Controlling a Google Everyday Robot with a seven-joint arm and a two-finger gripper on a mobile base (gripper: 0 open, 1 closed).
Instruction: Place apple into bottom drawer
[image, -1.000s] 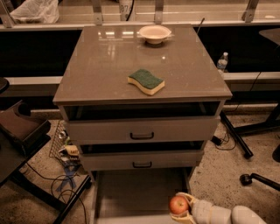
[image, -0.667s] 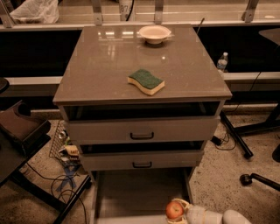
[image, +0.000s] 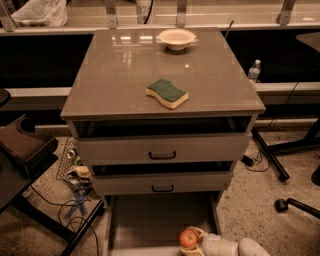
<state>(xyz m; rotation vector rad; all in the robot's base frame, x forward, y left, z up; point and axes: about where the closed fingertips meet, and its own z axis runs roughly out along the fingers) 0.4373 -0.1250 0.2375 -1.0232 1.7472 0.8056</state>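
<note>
A broad grey cabinet (image: 125, 75) with a glossy flat top fills the middle of the view. Its two upper drawers (image: 200, 149) have black handles and stand slightly ajar, with their insides lost in shadow. Below them the bottom drawer (image: 150, 220), a wide shallow grey tray, is pulled out from the cabinet's foot. Its front edge runs off the lower frame, and its floor is dim and bare where it shows.

The robot's white arm (image: 235, 247) reaches in at the cabinet's lower right and is mostly cut off by the frame. A green-and-yellow wavy sponge (image: 167, 93) lies near the front edge of the cabinet top. A small cream bowl (image: 176, 38) sits at the top's rear edge.

The pale two-finger gripper (image: 191, 244) is over the bottom drawer's front right corner, its fingers (image: 194, 230) clamped around the round red-orange apple (image: 188, 238). Whether the apple touches the drawer floor cannot be told. A clear plastic water bottle (image: 254, 70) stands behind the cabinet's right side.
</note>
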